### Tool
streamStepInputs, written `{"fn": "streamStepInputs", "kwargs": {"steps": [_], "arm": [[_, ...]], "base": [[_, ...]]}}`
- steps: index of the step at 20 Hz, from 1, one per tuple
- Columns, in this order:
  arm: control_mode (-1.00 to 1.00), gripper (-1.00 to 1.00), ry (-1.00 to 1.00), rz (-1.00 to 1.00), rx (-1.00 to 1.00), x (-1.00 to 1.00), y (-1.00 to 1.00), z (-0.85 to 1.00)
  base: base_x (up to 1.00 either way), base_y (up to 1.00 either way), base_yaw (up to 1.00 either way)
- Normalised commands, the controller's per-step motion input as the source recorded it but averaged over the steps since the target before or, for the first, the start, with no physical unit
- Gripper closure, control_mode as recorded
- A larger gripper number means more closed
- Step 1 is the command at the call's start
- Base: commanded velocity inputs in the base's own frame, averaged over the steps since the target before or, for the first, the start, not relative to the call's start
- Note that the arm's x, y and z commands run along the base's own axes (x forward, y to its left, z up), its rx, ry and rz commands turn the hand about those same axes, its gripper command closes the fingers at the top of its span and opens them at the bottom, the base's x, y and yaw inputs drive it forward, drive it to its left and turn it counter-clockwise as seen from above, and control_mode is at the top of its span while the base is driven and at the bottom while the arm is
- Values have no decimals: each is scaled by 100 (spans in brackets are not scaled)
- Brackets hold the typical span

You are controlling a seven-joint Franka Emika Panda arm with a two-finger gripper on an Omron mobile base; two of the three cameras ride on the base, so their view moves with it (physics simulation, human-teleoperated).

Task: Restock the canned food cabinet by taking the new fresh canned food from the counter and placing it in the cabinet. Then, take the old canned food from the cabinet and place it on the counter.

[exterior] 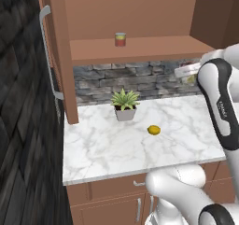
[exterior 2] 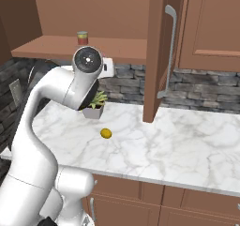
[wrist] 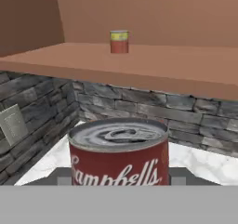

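Observation:
My gripper (wrist: 119, 179) is shut on the old canned food (wrist: 119, 155), a can with a grey swirled lid and a red band with white script. Grey fingertips (wrist: 63, 177) flank it. In the left base view its pale side with red marks (exterior: 187, 71) peeks out beside my forearm, below the right part of the shelf. The new fresh canned food (exterior: 120, 39) (exterior 2: 82, 37) (wrist: 119, 42), squat and red-orange, stands upright on the shelf (exterior: 154, 49) of the open cabinet (exterior: 140, 9). The marble counter (exterior: 116, 149) lies below.
The cabinet door (exterior: 58, 56) (exterior 2: 157, 56) stands open with its grey bar handle (exterior: 45, 51). A potted plant (exterior: 125, 105) (exterior 2: 95, 107) and a lemon (exterior: 154, 130) (exterior 2: 106, 133) sit on the counter. The stone wall carries an outlet (wrist: 13, 123). A shut cabinet (exterior 2: 211, 23) hangs to the right.

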Motion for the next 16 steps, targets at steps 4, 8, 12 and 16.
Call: {"fn": "streamStepInputs", "kwargs": {"steps": [4, 8, 12, 16], "arm": [[-100, 100, 33, 33, -7, -92, 60, -100], [-100, 100, 14, 13, 7, -10, 94, -100], [-100, 100, 10, 4, 21, 18, 95, -100], [-100, 100, 12, 1, 8, 47, 91, -100]], "base": [[0, 0, 0], [0, 0, 0], [0, 0, 0], [0, 0, 0]]}}
